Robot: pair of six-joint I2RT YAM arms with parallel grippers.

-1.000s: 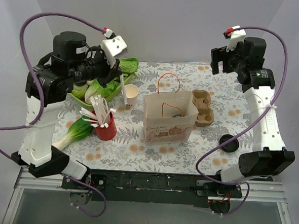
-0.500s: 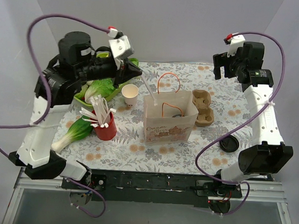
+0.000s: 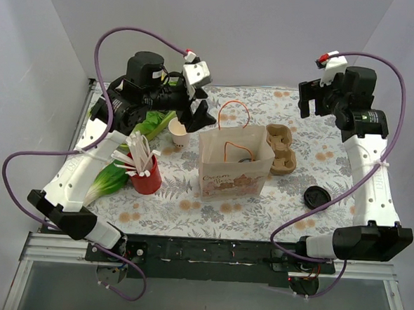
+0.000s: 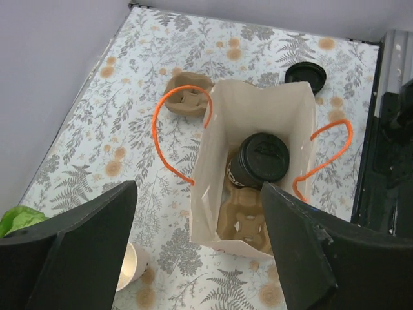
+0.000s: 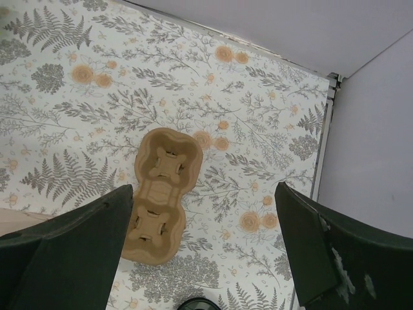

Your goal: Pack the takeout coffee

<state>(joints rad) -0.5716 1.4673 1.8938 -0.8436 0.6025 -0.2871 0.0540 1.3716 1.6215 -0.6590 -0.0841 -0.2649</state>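
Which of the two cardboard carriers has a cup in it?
The carrier inside the paper bag: the black-lidded cup stands in it. The other carrier lies empty on the table, beside the bag.

left pincer | swung right off greens | now just beside paper bag

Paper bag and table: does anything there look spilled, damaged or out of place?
Nothing looks spilled or damaged. The lidded coffee cup sits in a cardboard carrier inside the open paper bag. One odd thing: a loose black lid lies alone on the table, across the bag from the lidless cup.
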